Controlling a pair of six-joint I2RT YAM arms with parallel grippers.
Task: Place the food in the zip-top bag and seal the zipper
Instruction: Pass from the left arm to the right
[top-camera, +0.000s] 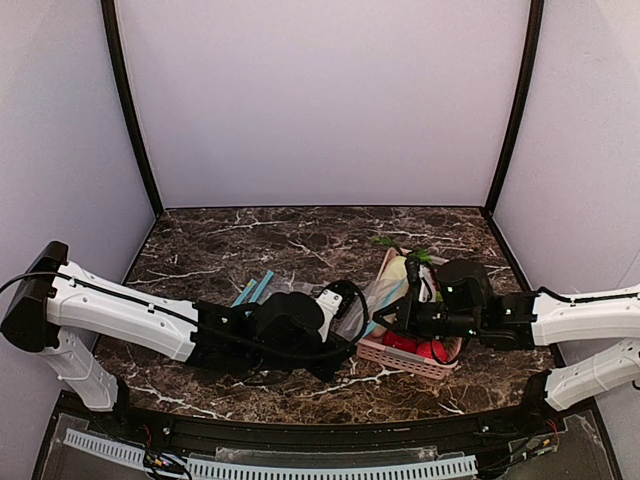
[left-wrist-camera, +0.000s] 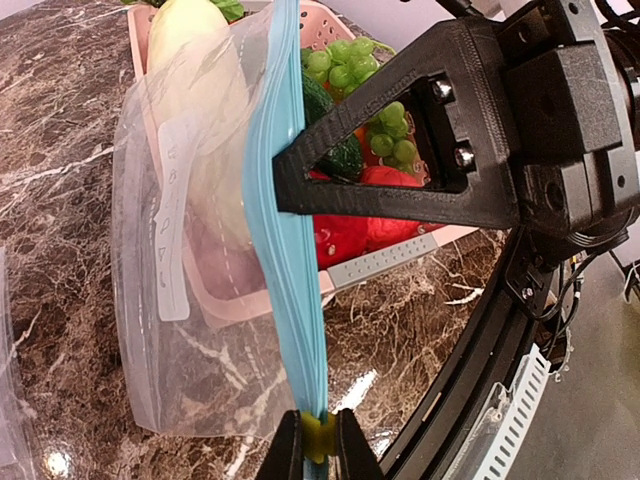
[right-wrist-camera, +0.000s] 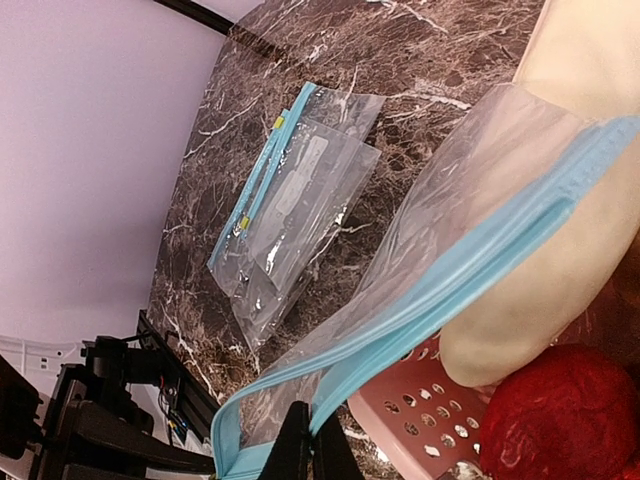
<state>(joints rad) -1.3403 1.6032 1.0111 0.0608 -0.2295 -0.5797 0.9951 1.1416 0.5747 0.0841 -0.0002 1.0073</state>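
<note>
The clear zip-top bag (left-wrist-camera: 190, 340) hangs upright between both grippers, beside the pink basket (left-wrist-camera: 380, 262). Its light blue zipper (left-wrist-camera: 295, 260) runs from one gripper to the other. My left gripper (left-wrist-camera: 319, 440) is shut on the zipper's end, at a small yellow tab. My right gripper (right-wrist-camera: 310, 445) is shut on one lip of the zipper (right-wrist-camera: 450, 290), and the mouth gapes slightly beside it. The food lies in the basket: red fruits (left-wrist-camera: 345, 235) and a dark green cucumber (left-wrist-camera: 338, 140). One red fruit (right-wrist-camera: 560, 420) shows by the right gripper. The bag looks empty.
The basket (top-camera: 405, 358) also holds a long white radish (left-wrist-camera: 205, 110) and green grapes (left-wrist-camera: 375, 100). Spare clear bags (right-wrist-camera: 290, 195) lie flat on the marble to the left (top-camera: 255, 290). The table's black front rail (left-wrist-camera: 480, 350) runs close in front of the left gripper.
</note>
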